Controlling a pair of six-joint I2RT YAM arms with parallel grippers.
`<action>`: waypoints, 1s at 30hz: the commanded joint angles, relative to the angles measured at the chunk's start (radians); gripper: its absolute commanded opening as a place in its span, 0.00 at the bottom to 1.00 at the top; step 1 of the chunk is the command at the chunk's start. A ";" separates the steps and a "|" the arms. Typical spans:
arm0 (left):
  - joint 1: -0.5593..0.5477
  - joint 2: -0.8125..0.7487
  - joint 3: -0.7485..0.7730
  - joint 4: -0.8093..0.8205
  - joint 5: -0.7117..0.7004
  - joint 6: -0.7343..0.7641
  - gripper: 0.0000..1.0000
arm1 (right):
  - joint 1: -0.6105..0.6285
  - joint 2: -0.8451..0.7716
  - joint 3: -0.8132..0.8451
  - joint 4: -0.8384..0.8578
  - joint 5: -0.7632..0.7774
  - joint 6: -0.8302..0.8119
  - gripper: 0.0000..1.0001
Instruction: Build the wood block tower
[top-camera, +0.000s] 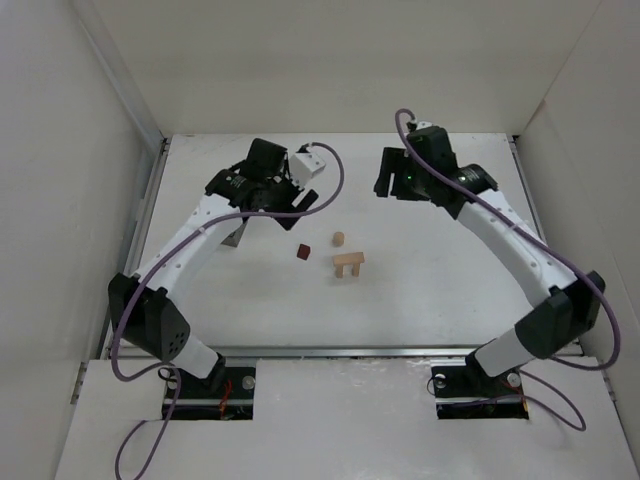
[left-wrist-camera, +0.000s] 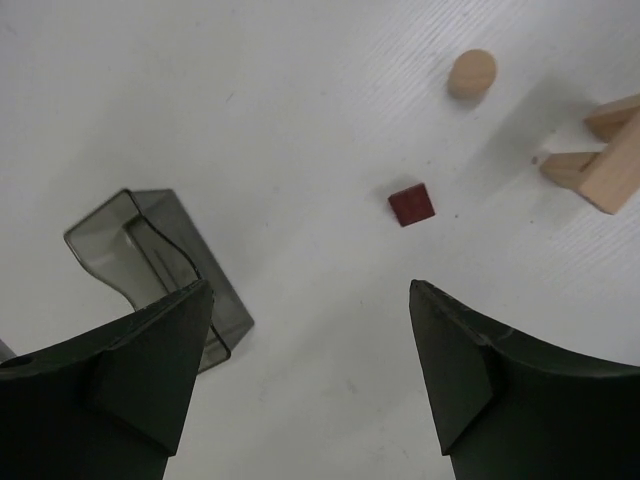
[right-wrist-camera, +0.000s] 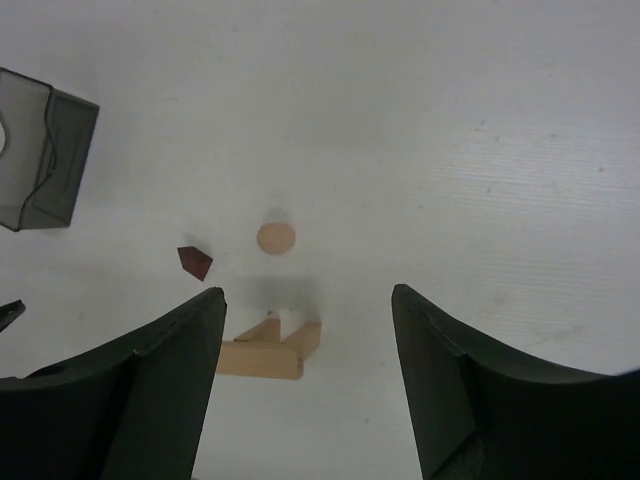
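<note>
Both grippers are hanging open above the white table. The left gripper is spreading its jaws wide with nothing between them, and the right gripper is gaping in the same way and gripping nothing.

From the top camera, the wood block tower is standing near the middle of the table as a small arch, a pale flat plank lying across two short uprights. The dark red-brown cube is lying on the table to its left, apart from it. A pale round block is standing just behind the arch, not touching it.

The top camera is showing only a corner of the grey tray, which is sticking out from under the left arm. The left wrist camera is showing it plainly as a smoky, see-through box beside the left finger, while cutting the arch off at the right edge. The right wrist camera is showing the arch low in the gap between its fingers, partly behind the left one, with the cube and round block beyond it.
</note>
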 joint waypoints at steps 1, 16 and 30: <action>0.086 -0.004 -0.076 0.054 0.006 -0.071 0.77 | 0.050 0.107 0.008 0.084 -0.053 0.115 0.73; 0.262 0.011 -0.206 0.135 0.044 -0.120 0.76 | 0.168 0.706 0.389 -0.171 0.047 0.074 0.73; 0.282 0.040 -0.197 0.135 0.064 -0.120 0.76 | 0.208 0.813 0.400 -0.180 0.038 -0.010 0.48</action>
